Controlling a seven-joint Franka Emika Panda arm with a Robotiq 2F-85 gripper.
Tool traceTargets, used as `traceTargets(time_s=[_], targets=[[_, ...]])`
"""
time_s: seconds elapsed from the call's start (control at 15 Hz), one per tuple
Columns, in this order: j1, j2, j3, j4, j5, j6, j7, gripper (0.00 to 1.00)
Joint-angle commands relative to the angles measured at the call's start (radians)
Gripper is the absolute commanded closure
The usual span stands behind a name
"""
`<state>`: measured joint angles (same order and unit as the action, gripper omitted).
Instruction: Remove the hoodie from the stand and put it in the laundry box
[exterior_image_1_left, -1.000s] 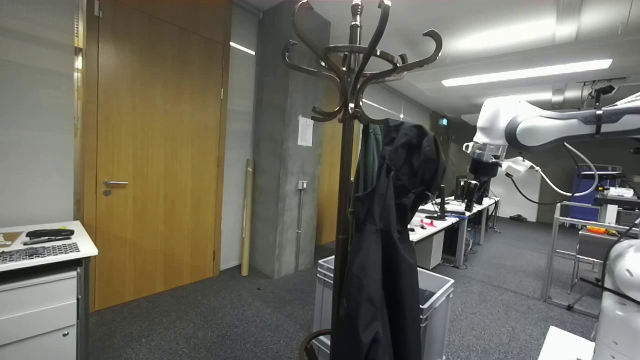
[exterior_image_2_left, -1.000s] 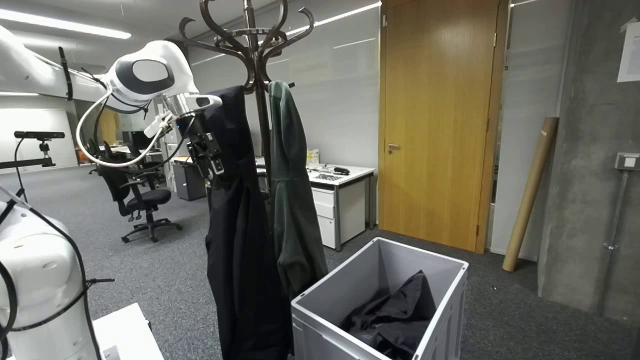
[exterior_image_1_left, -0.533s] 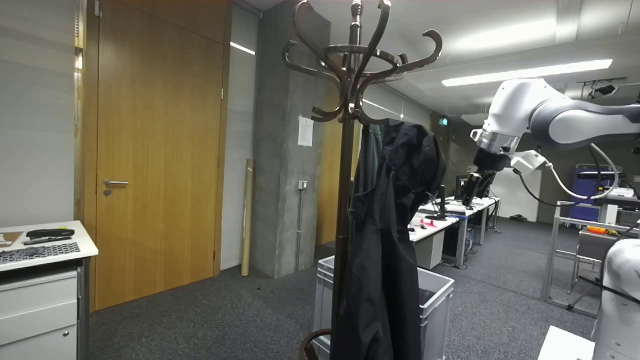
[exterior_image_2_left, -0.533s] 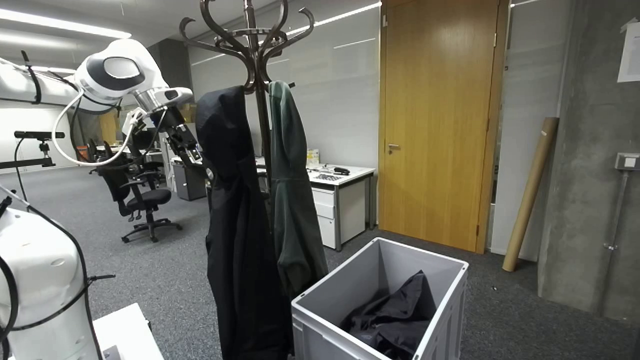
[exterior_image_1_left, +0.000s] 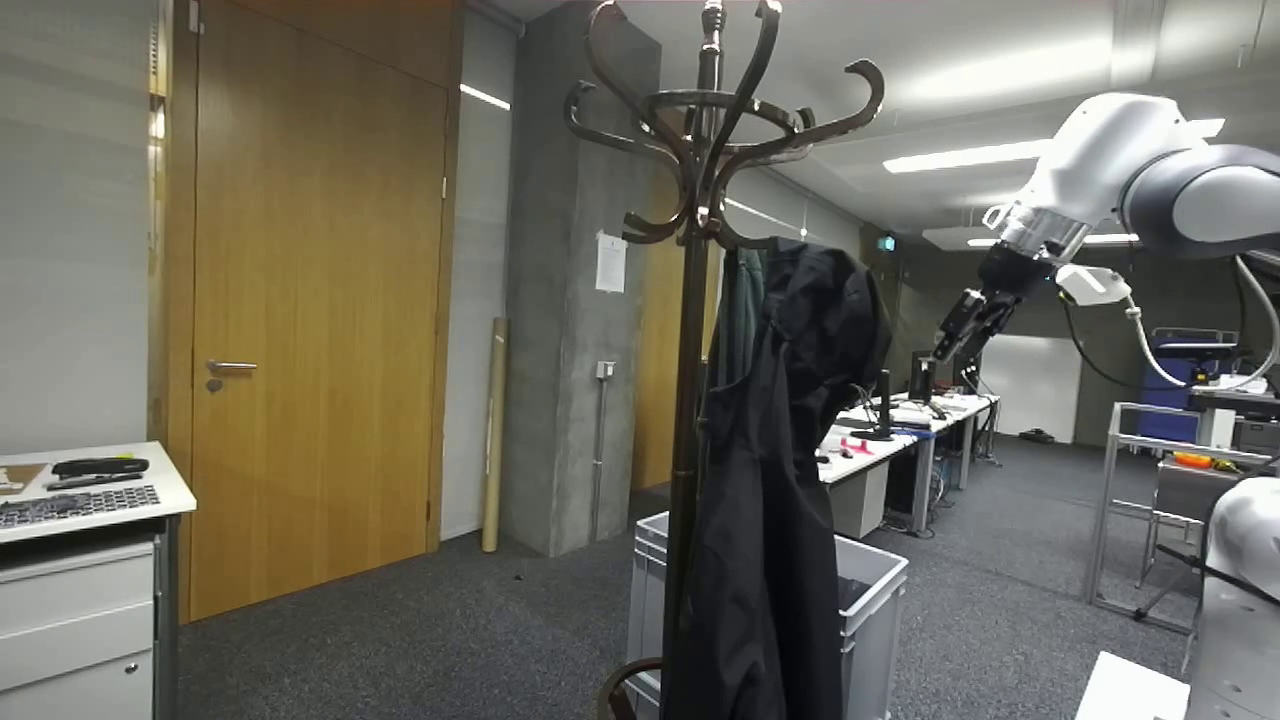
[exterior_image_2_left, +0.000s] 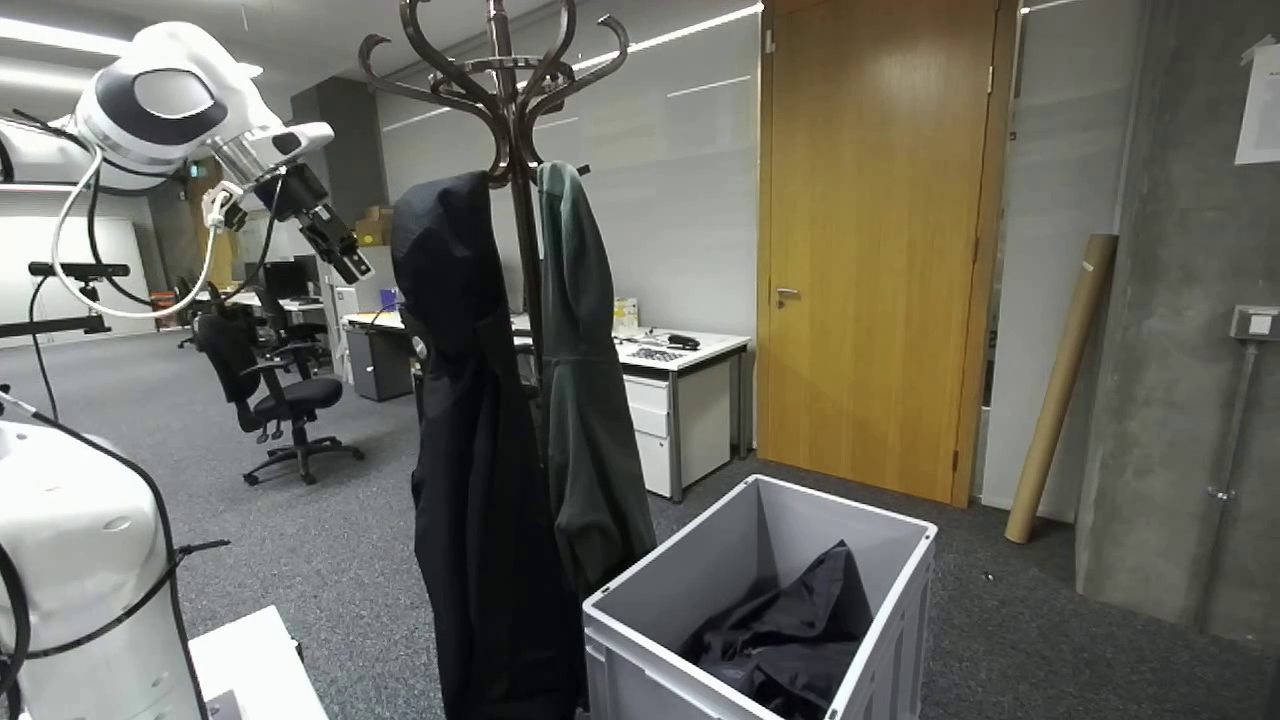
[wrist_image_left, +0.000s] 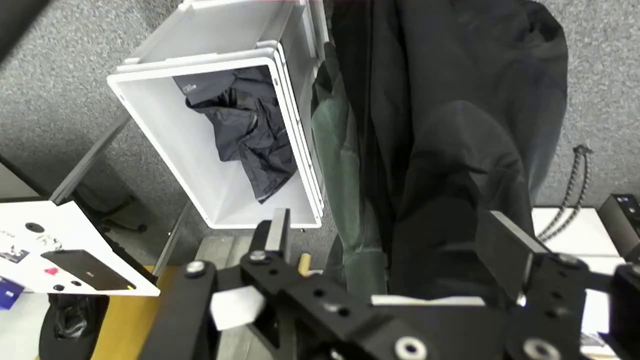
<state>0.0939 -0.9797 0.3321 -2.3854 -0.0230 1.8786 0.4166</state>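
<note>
The black hoodie (exterior_image_1_left: 770, 520) hangs limp from the dark-brown stand (exterior_image_1_left: 690, 350). In an exterior view the hoodie (exterior_image_2_left: 475, 450) hangs full length below a low hook of the stand (exterior_image_2_left: 524, 230). The light-grey laundry box (exterior_image_2_left: 905, 620) stands on the floor beside the hanging clothes, with crumpled dark cloth (exterior_image_2_left: 800, 630) inside. My gripper (exterior_image_2_left: 355, 265) is in the air, apart from the hoodie. In the wrist view its jaws (wrist_image_left: 386, 220) are wide apart with nothing between them. The hoodie (wrist_image_left: 450, 150) and the box's rim (wrist_image_left: 295, 130) lie below and beyond.
A grey-green coat (exterior_image_2_left: 590, 400) hangs right beside the hoodie and close to the box. The stand's curled hooks (exterior_image_1_left: 840, 115) reach outward at the top. A white desk (exterior_image_2_left: 690, 350), an office chair (exterior_image_2_left: 295, 400) and a leaning cardboard tube (exterior_image_2_left: 1062, 390) stand farther off.
My gripper has drawn away from the hoodie and risen, moving left in an exterior view where it earlier overlapped the hoodie. The hoodie, coat and box have not visibly moved.
</note>
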Motion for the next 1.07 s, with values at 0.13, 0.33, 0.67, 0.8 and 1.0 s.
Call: traceTargets(time_s=[0.13,0.33,0.67,0.8,1.0], targets=[[0.0,-0.052,0.0,0.033,-0.01,0.189,-0.06,0.0],[0.007,-0.031,-0.005,0.03,-0.007,0.337,-0.118,0.0],[0.011,0.023,-0.021,0.003,0.004,0.543,-0.169,0.0],[0.019,0.043,-0.028,-0.009,0.009,0.59,-0.181,0.0],[-0.003,0.035,-0.007,-0.001,0.002,0.55,-0.147,0.0]])
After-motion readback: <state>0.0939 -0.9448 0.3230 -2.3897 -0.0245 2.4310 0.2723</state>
